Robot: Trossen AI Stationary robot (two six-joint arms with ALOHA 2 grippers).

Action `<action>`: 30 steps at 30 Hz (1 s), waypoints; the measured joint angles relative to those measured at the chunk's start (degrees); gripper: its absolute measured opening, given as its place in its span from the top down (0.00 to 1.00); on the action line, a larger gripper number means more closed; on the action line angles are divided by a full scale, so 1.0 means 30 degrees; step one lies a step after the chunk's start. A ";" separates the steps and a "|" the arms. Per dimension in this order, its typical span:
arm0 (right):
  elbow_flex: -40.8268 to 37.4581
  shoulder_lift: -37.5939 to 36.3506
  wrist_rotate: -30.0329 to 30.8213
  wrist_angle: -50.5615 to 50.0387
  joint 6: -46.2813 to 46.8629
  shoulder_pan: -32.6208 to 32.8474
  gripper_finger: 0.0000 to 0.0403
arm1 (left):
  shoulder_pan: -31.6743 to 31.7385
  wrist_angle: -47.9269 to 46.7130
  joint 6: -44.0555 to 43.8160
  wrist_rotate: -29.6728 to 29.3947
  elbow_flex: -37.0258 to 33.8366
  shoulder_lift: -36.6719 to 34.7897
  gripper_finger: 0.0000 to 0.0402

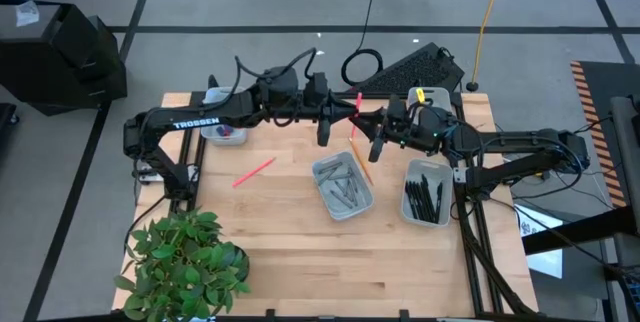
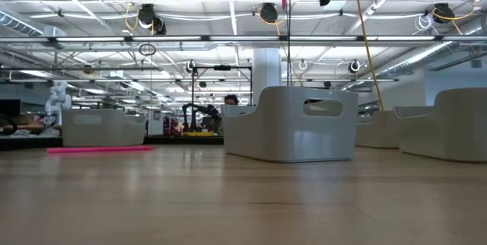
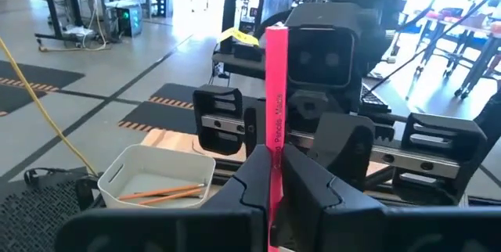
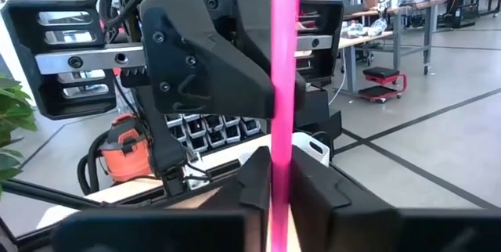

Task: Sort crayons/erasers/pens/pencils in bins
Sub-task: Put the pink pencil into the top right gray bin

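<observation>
While both meet mid-air, left claw (image 3: 274,181) and right claw (image 4: 280,178) clamped on one pink pencil (image 3: 275,88) — upright.

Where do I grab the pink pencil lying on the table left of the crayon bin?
Grip the pink pencil mid-length, straight from above, fingers across its slanted length: it lies flat on bare table, nothing crowding it.

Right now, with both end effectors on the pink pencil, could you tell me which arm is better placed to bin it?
Probably the right. The left end effector and right end effector both clamp the pink pencil, but the bin holding orange pencils sits beyond the right arm, on its side.
</observation>
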 joint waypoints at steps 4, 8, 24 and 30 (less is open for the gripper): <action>0.0000 0.0000 -0.0003 -0.0152 -0.0074 -0.0082 0.96 | 0.0003 -0.0029 0.0234 0.0014 0.0000 0.0000 0.93; 0.0000 0.0000 -0.0054 -0.0386 0.0051 -0.0271 0.96 | 0.0078 -0.0108 0.0385 -0.0108 0.0000 0.0000 0.93; 0.6764 0.1404 0.0572 -2.0346 0.1039 -0.6330 0.96 | 0.3355 -0.8310 0.2691 -0.4363 0.0031 -0.4707 0.40; 0.6849 0.3894 0.0492 -2.5371 0.0663 -1.0462 0.96 | 0.3952 -0.8772 0.2748 -0.4396 0.0003 -0.5446 0.38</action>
